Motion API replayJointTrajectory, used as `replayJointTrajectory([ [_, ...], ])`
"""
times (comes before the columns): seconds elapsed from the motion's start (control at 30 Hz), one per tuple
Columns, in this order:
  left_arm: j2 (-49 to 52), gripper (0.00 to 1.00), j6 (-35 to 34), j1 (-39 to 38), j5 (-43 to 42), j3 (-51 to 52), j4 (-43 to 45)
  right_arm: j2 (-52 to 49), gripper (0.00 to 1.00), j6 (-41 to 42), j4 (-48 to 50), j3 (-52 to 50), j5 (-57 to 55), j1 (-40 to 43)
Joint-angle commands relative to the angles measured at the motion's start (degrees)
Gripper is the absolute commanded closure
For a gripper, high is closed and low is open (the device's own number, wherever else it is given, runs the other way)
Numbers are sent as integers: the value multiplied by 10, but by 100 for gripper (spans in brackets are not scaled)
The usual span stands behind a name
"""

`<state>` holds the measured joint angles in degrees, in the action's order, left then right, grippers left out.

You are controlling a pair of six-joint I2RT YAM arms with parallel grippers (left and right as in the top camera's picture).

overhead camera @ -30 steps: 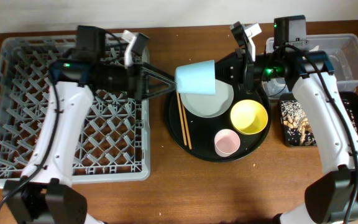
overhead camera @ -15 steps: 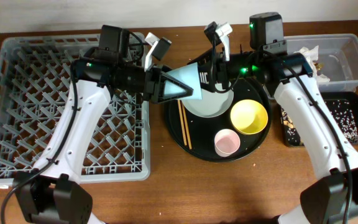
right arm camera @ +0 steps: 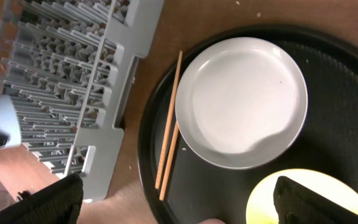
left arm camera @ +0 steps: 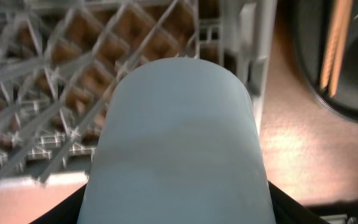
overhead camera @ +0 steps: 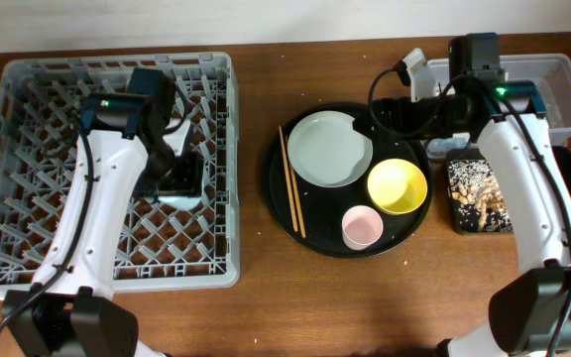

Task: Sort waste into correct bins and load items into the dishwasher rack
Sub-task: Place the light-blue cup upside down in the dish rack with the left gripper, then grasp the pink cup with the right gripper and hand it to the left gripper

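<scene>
Cup (left arm camera: 179, 137) sits between left gripper (left arm camera: 176, 211) jaws, rack (left arm camera: 55, 93) under and ahead. Ahead of right gripper (right arm camera: 188, 202) jaws: plate (right arm camera: 241, 99) on round tray (right arm camera: 340, 74), chopsticks (right arm camera: 169, 124) just beside plate, rack-side.

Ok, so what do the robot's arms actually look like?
The left arm and right arm have white shells with black joints, thin black cables alongside, and a green light near each wrist. The right gripper is black.

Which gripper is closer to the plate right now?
Right. The right gripper hovers open beside the plate's right edge; the left gripper is off over the rack, holding the blue cup.
</scene>
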<state>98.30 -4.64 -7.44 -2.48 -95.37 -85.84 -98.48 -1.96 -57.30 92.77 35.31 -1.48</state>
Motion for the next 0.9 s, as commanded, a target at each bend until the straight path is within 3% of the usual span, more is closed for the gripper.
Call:
replayJointTrajectory([
  [0.0, 14, 47, -38, -18, 18, 44, 5, -3, 1, -6, -6, 0, -28, -1],
  [0.07, 14, 47, -52, -43, 18, 115, 57, -3, 1, -6, -9, 0, -28, -1],
  [0.23, 14, 46, -52, -54, 19, 149, 97, -3, 1, -6, -13, 0, -30, -1],
  [0.4, 14, 7, -51, -54, 19, 167, 109, -3, 2, -6, -14, 0, -31, -1],
  [0.5, 14, 5, -51, -54, 19, 137, 99, -3, 1, -8, -39, 0, -33, -1],
  [0.6, 14, 6, -51, -54, 19, 43, 69, -3, 5, -7, -162, -5, -85, -1],
  [0.7, 14, 6, -52, -54, -1, -30, 86, -3, 18, -7, -170, -76, -95, -9],
  [0.87, 14, 5, -52, -55, -44, -30, 140, -3, 45, 36, -63, -220, -166, -50],
])
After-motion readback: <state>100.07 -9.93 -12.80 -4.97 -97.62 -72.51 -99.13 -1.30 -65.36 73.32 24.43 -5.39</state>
